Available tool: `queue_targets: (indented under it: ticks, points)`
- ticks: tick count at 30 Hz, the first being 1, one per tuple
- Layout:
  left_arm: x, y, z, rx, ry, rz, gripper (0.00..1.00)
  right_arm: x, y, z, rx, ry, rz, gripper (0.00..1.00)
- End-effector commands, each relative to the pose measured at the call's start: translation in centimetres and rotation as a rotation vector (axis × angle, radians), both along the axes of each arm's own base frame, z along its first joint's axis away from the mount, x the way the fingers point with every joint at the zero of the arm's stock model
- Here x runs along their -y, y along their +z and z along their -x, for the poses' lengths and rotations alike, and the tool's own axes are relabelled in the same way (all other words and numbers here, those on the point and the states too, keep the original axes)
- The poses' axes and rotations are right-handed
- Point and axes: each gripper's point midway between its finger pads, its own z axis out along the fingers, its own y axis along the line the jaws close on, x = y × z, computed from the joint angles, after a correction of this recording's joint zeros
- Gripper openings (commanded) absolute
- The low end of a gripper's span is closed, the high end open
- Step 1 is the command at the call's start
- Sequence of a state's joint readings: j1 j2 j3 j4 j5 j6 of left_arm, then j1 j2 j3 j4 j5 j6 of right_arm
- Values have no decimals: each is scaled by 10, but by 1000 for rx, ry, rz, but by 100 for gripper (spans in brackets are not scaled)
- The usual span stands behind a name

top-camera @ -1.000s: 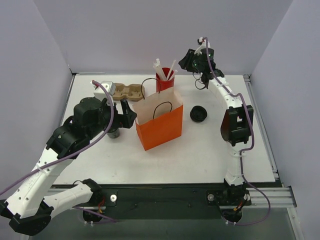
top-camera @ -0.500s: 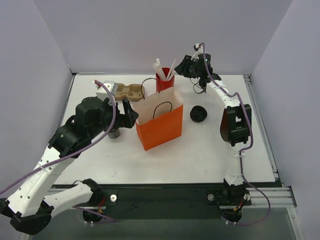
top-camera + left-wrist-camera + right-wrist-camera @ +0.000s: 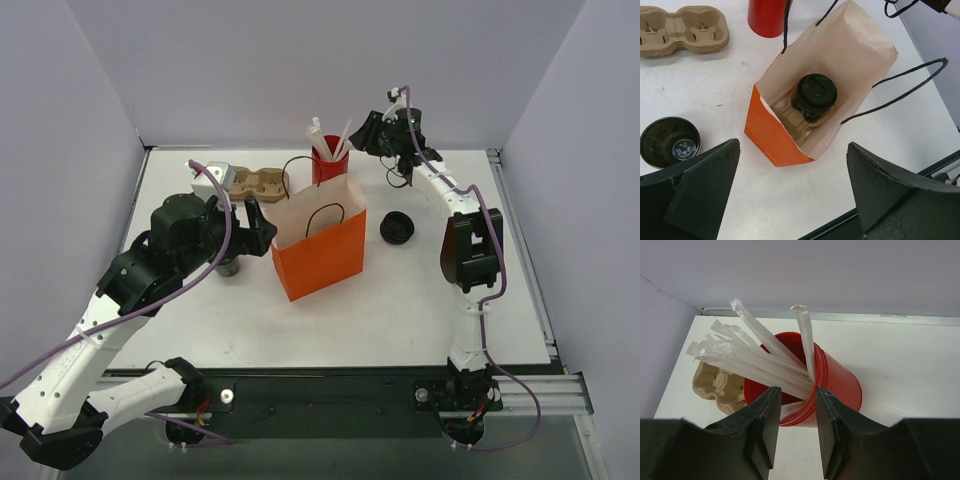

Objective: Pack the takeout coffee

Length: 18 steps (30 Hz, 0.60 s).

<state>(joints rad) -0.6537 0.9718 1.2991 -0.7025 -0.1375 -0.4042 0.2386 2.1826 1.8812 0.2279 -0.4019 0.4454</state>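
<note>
Against the frame a second earlier, the right gripper (image 3: 372,130) is found shifted left and down towards the tall red ribbed cup of white wrapped straws (image 3: 330,160); the left arm is barely displaced.

In the top view, the orange paper bag with black cord handles (image 3: 320,255) is seen upright mid-table, with the left gripper (image 3: 255,225) just beside it. A flat black round piece (image 3: 397,228), perhaps a lid, is seen on the bag's right.

In the left wrist view, the jaws are spread wide and nothing is held. One small dark lidded takeout cup (image 3: 816,95) is seated in a tan cardboard carrier (image 3: 792,122) inside the bag. The other dark cup (image 3: 670,142) is left uncovered on the white table (image 3: 715,100).

In the right wrist view, the jaws are partly open, aimed at the straws, with nothing clamped.

A straw pick is judged to be in hand. For that, one straw must be singled out and pinched without the red cup being tipped.
</note>
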Motion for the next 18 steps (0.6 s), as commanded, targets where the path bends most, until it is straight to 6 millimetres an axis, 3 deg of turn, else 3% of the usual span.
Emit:
queue_targets:
  ticks: [1,10,18]
  points:
    - [4,17,-2,51,-9,46,97,-5,85,1,185,28,-47,34]
    - [5,16,0,48,-15,56,97,-6,85,5,180,36,-48,34]
    - [3,15,2,48,-13,55,97,-5,68,13,141,35,-42,29]
